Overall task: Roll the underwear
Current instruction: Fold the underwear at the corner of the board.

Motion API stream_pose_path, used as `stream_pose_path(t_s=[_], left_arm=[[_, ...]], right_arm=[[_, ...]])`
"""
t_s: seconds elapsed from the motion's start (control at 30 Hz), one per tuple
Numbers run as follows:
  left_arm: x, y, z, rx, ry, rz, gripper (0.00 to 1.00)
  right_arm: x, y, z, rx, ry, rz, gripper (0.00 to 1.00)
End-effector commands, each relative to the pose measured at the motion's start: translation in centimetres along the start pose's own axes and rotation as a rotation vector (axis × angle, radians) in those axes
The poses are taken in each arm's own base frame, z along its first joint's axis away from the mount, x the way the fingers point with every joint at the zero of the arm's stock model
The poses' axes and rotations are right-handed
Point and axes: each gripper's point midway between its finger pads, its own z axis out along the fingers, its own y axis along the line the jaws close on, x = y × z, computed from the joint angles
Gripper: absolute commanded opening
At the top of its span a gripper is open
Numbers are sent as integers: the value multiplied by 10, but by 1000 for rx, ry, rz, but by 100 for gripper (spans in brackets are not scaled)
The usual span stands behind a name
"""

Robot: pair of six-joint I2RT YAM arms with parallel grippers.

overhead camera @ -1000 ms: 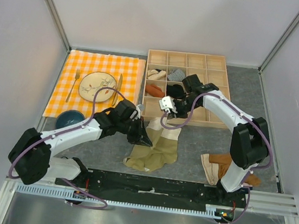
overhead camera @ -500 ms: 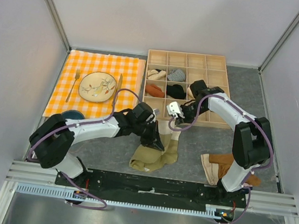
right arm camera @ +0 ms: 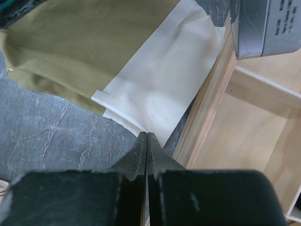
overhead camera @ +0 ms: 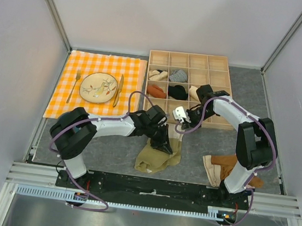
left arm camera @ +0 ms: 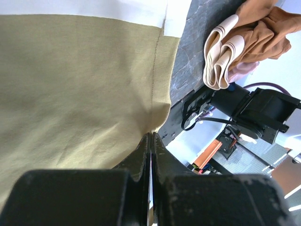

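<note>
Both grippers are closed on cloth: our left gripper [left arm camera: 150, 137] pinches the olive edge of the underwear [overhead camera: 159, 157], and our right gripper [right arm camera: 146, 135] pinches a corner of its cream waistband [right arm camera: 164, 89]. The garment lies bunched on the grey table [overhead camera: 107, 152], just before the wooden tray [overhead camera: 188, 55]. We judge the step is folding it narrow; next we should lay it flat, release, then roll from one end

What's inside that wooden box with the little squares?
In the box: a cream roll, a grey roll, an orange roll, a black roll. The right arm hides several squares' contents.
</note>
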Motion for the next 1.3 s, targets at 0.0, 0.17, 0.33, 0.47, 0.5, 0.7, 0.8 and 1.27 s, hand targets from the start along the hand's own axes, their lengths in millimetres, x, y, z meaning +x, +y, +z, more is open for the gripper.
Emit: stream_pose_path(t_s=[0.0, 0.17, 0.33, 0.47, 0.5, 0.7, 0.8, 1.27], left_arm=[[-6, -18, 7, 40, 1, 5, 2], [-7, -15, 16, 26, 13, -5, 2], [-7, -10, 26, 10, 34, -22, 2], [-8, -17, 29, 34, 49, -26, 19], [-9, -21, 28, 49, 46, -21, 25], [-14, -42, 11, 99, 12, 0, 49], [-14, -52, -1, 118, -9, 24, 51], [21, 24, -60, -96, -158, 30, 32]], right_arm=[[3, 5, -2, -5, -8, -28, 0], [15, 11, 1, -27, 15, -25, 1], [25, 15, 1, -35, 36, -18, 4], [29, 19, -4, -42, 45, -3, 17], [29, 19, -6, -43, 45, -2, 21], [14, 26, -26, -59, 7, 10, 34], [0, 30, -31, -59, -35, 20, 34], [-55, 81, 13, -186, -106, 34, 20]])
